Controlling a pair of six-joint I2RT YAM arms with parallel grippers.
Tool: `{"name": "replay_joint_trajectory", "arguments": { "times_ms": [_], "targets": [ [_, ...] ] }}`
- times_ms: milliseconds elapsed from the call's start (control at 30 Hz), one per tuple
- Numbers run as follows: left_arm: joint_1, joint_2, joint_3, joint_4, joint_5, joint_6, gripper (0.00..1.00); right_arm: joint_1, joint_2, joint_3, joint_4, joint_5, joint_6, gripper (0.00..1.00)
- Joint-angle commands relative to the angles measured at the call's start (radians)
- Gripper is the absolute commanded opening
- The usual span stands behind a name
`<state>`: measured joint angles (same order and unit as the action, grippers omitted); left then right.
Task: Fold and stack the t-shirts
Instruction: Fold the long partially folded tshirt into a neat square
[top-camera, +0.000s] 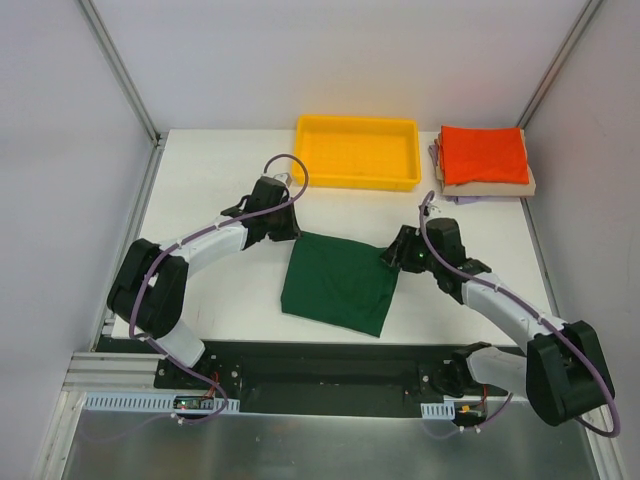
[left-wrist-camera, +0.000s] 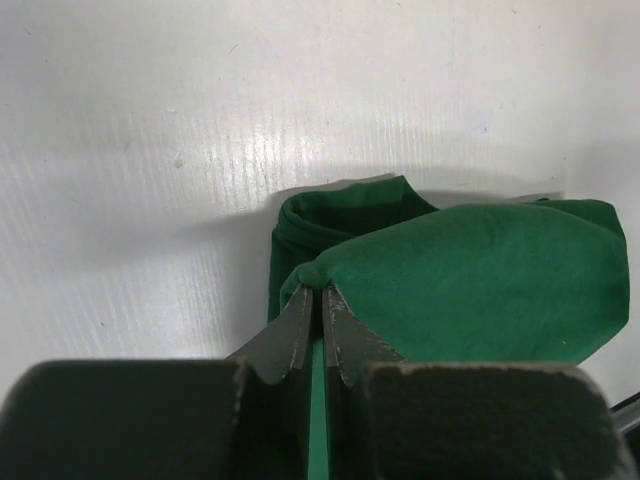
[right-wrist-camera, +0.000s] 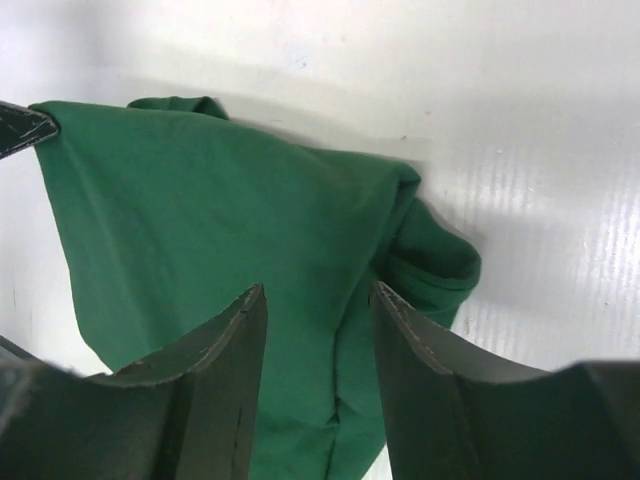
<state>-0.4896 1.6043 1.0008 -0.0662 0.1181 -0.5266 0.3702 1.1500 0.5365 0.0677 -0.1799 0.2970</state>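
Note:
The dark green t-shirt (top-camera: 340, 282) lies folded into a rough square mid-table. My left gripper (top-camera: 297, 232) is shut on its far left corner; in the left wrist view (left-wrist-camera: 320, 287) the jaws pinch a small bunch of the green cloth (left-wrist-camera: 480, 280). My right gripper (top-camera: 390, 258) is open at the far right corner, its fingers (right-wrist-camera: 225, 350) spread over the green shirt (right-wrist-camera: 220, 200) and holding nothing. A stack of folded shirts sits at the back right: orange-red (top-camera: 484, 154) on top, tan (top-camera: 495, 187) under it, and a lavender edge (top-camera: 437, 158) showing.
A yellow plastic tray (top-camera: 357, 123) stands at the back centre, left of the stack. The white table (top-camera: 220, 180) ends at walls on the left, right and back. The black base rail (top-camera: 320, 370) runs along the near edge.

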Motion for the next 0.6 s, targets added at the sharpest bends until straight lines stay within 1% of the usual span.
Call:
{"name": "replay_joint_trajectory", "arguments": {
  "times_ms": [0,33,100,133,200,433,567],
  "targets": [
    [0.002,-0.026,0.019,-0.009,-0.037,0.027,0.00,0.036,0.031,0.080,-0.055,0.025,-0.041,0.47],
    [0.002,-0.024,0.021,-0.009,-0.037,0.028,0.00,0.039,0.049,0.097,-0.062,0.029,-0.041,0.44],
    [0.002,-0.026,0.019,-0.009,-0.037,0.030,0.00,0.044,0.098,0.134,-0.063,0.025,-0.036,0.41],
    [0.002,-0.027,0.016,-0.009,-0.038,0.030,0.00,0.049,0.131,0.154,-0.109,0.022,-0.030,0.40],
    [0.002,-0.033,0.016,-0.009,-0.041,0.028,0.00,0.059,0.161,0.192,-0.155,0.028,-0.024,0.40],
    [0.002,-0.043,0.018,-0.009,-0.032,0.033,0.00,0.078,0.226,0.236,-0.193,0.105,-0.001,0.41],
    [0.002,-0.044,0.018,-0.007,-0.038,0.033,0.00,0.079,0.273,0.289,-0.247,0.129,0.014,0.42]
  ]
}}
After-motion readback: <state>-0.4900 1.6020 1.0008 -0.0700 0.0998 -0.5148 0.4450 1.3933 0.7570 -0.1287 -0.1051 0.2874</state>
